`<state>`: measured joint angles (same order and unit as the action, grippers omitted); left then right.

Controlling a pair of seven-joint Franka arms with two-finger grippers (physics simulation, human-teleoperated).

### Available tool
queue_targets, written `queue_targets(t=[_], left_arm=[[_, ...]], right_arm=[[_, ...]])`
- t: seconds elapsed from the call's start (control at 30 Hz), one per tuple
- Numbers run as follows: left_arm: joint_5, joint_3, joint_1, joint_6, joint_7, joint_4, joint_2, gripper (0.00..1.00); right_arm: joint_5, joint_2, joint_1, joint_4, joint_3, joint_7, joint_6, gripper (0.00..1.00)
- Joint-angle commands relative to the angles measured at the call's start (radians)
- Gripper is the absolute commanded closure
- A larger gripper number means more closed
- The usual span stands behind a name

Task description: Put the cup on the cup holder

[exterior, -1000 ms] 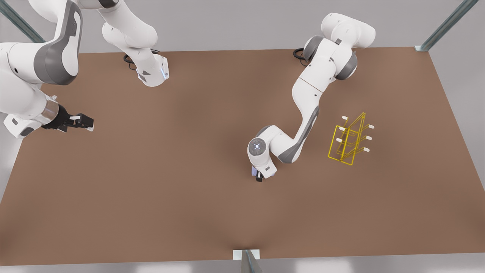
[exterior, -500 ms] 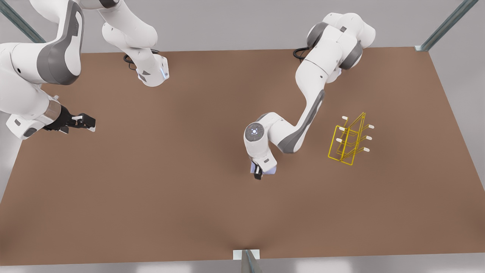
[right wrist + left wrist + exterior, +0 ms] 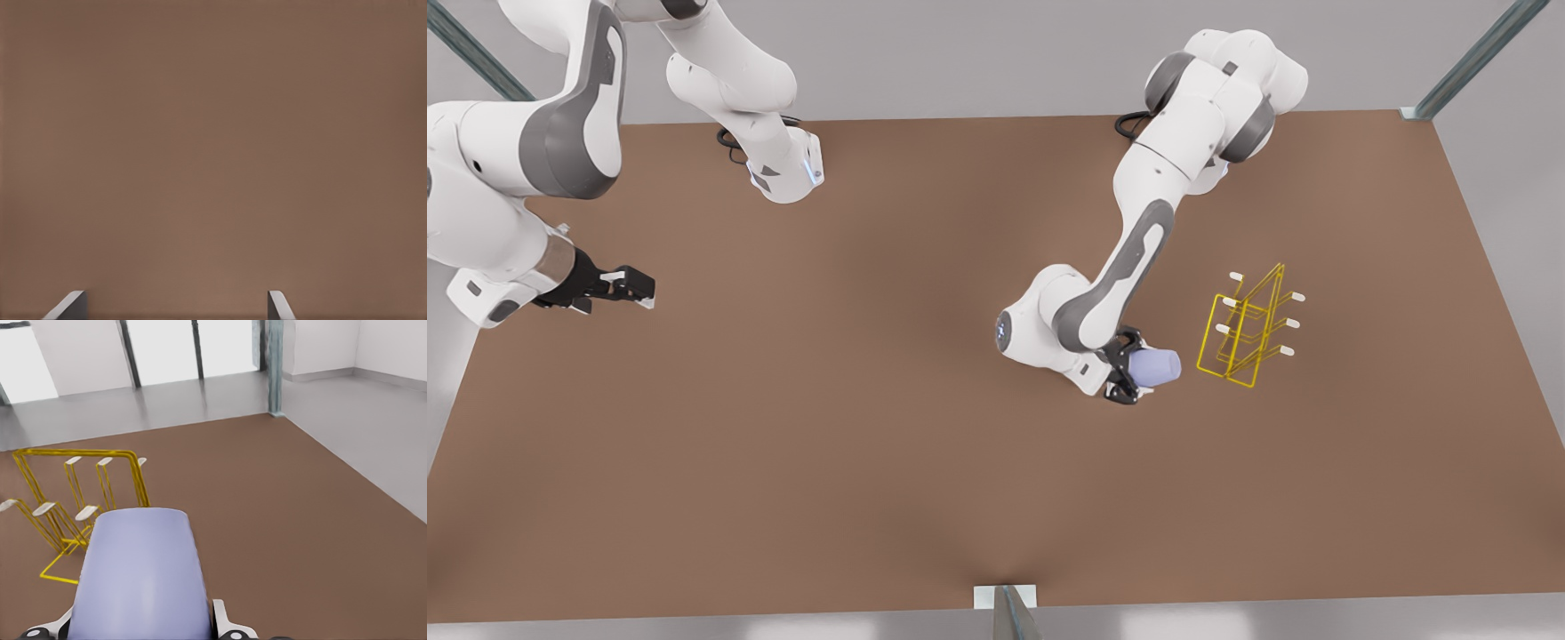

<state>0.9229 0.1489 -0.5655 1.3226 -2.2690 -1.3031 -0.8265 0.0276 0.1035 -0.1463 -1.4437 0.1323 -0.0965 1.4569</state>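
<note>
The lavender-blue cup (image 3: 1160,365) lies on its side in my left gripper (image 3: 1134,367), which is shut on it just above the table. It hangs a short way to the front view's left of the yellow wire cup holder (image 3: 1249,329), apart from it. In the left wrist view the cup (image 3: 142,573) sits between the fingers (image 3: 223,620), with the cup holder (image 3: 73,500) and its white-capped pegs just beyond. My right gripper (image 3: 633,289) waits open at the front view's far left, and its fingertips (image 3: 280,305) stand wide apart over bare table.
The brown table (image 3: 871,427) stretches wide around both arms. The two arm bases (image 3: 783,169) stand at its far edge. A metal post (image 3: 1009,613) rises at the middle of the near edge.
My left arm has swung the cup from mid-table toward the front view's right, near the cup holder, turning it onto its side. The right gripper has barely shifted.
</note>
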Motion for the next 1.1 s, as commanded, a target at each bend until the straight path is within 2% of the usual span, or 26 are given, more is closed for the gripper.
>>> queue_targets(t=[0.0,0.2,0.4,1.07], left_arm=[[0.062,-0.025,0.003,-0.224,-0.233,-0.031,0.0,0.27],[0.099,-0.083,0.001,-0.275,-0.299,-0.131,0.001,0.27],[0.12,-0.083,-0.007,-0.368,-0.377,-0.217,0.018,0.27],[0.209,-0.083,0.055,-0.365,-0.526,-0.352,0.006,0.27]], right_arm=[[0.0,-0.001,-0.001,0.0,0.001,-0.003,0.005,0.0],[0.002,-0.001,-0.001,0.0,0.001,-0.003,0.007,0.0],[0.002,-0.002,0.001,0.002,0.004,-0.003,0.007,0.0],[0.051,-0.001,-0.001,-0.003,0.003,-0.003,0.045,0.0]])
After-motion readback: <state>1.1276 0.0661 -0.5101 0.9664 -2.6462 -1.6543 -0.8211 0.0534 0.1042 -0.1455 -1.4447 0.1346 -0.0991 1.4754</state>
